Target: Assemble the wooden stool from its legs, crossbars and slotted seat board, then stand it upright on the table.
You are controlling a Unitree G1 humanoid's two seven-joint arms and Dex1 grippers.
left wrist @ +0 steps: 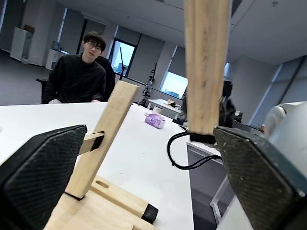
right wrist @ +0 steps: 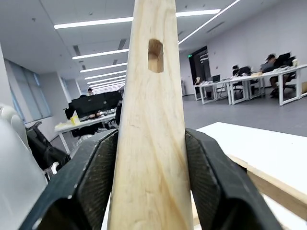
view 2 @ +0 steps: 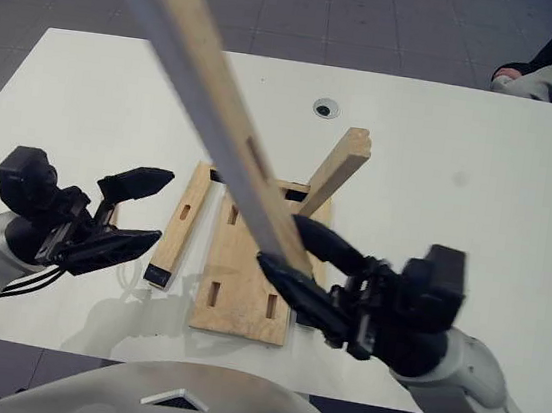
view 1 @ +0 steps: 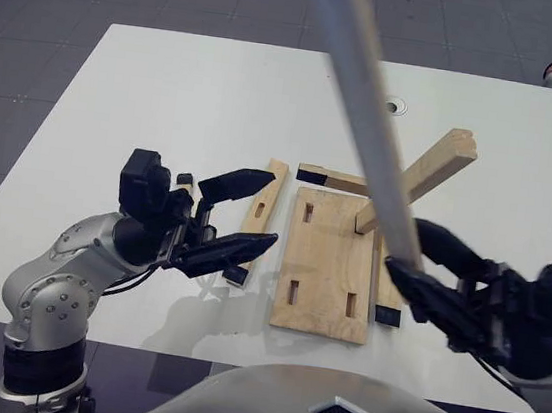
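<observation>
Right gripper [view 2: 282, 240] is clamped on a long wooden leg [view 2: 198, 106], its two fingers pressed flat against opposite faces near the leg's lower end. It sits just off the right edge of the slotted seat board [view 1: 323, 273], and the held leg rises steeply from there, crossing above the board's far right corner. One mortise hole shows in the leg's face higher up.

The seat board lies flat on the white table [view 1: 168, 103]. Three of its slots show and hold nothing. A second leg [view 1: 432, 165] stands tilted with its lower end on the board's far right part, leaning away to the right; whether it is seated in a slot cannot be told.

The left gripper [view 1: 271, 208] is spread wide just left of the board, its fingers held level well above a third leg [view 1: 253, 219] that lies flat along the board's left edge. A crossbar [view 1: 344, 182] with a black end juts from the standing leg, raised off the table by the board's far edge, and a black-capped piece [view 1: 386, 303] lies along its right edge.
</observation>
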